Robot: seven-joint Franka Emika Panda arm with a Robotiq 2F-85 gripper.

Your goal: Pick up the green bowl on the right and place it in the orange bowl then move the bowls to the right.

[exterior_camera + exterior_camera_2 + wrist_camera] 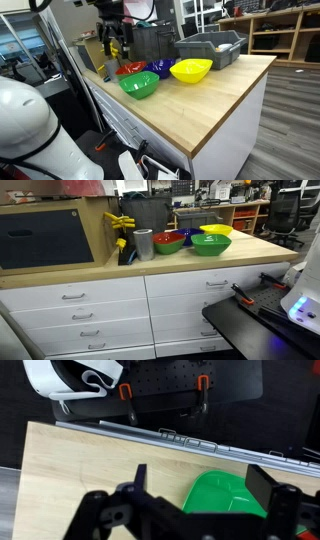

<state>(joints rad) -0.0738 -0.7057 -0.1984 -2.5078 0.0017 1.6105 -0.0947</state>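
Note:
The green bowl (139,86) stands on the wooden table near its front edge; it also shows in an exterior view (211,246) and in the wrist view (225,498). The orange bowl (129,69) sits just behind it, touching or nearly touching; it also shows in an exterior view (168,243). My gripper (115,45) hangs in the air above the green bowl, apart from both bowls. In the wrist view the gripper (205,482) is open and empty, with the green bowl below, between its fingers.
A dark-blue bowl (160,68) and a yellow bowl (191,71) stand beside the orange one. A grey bin (212,48) is behind them. A grey cup (143,244) and yellow clamps (121,223) stand near the wall. The wooden tabletop (215,100) extends beyond the bowls.

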